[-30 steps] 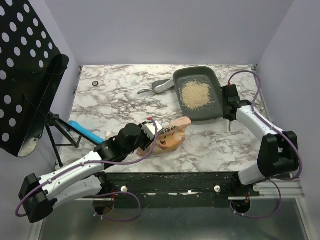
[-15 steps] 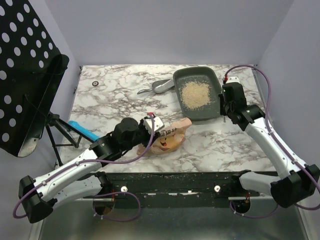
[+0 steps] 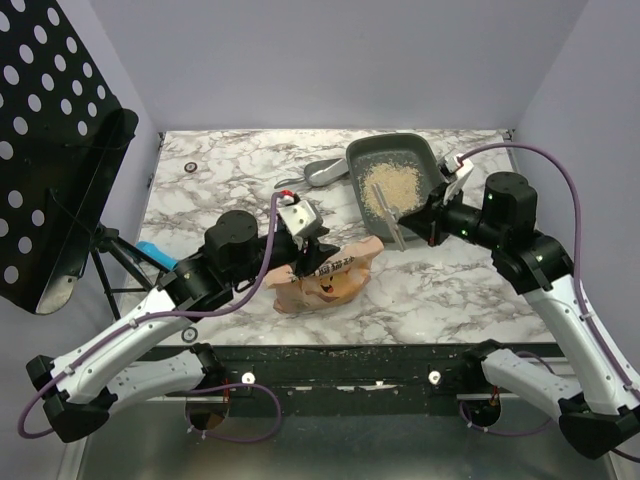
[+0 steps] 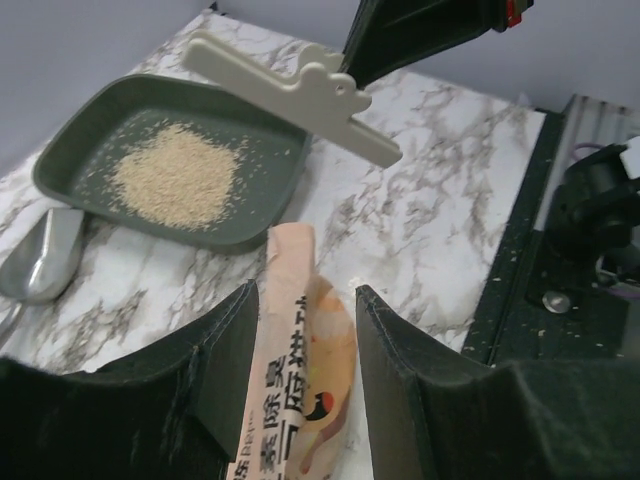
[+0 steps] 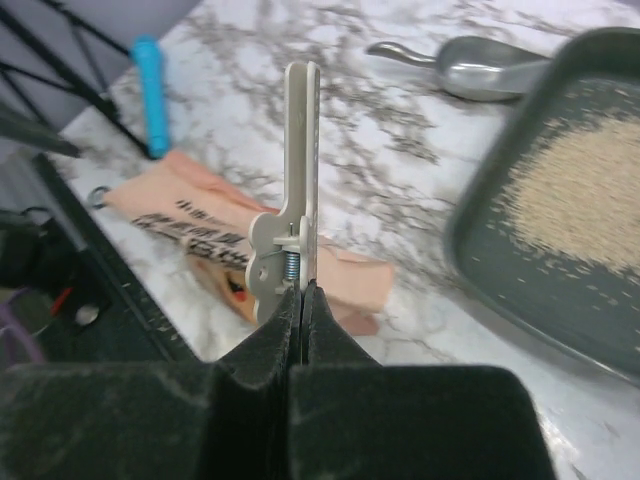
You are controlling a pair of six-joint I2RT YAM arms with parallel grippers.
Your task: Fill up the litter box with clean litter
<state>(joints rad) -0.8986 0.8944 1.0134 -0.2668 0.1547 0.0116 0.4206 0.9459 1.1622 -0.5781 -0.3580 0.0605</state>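
Litter box point(image 3: 410, 155): back of your counter point(image 3: 240, 180), just right of centre, scoop point(image 3: 322, 172) beside it; only a small heap of clean litter point(image 3: 395, 180) on its floor, so most filling looks left.
Litter bag point(image 3: 335, 283): lies flat near the arms, clip off; how much it holds is hidden.
Left gripper point(image 4: 307, 300): fingers point(image 4: 225, 350) half spread in the air well above the bag, empty.
Right gripper point(image 5: 300, 295): fingers point(image 5: 265, 340) closed on the bag clip point(image 5: 303, 150), held aloft.
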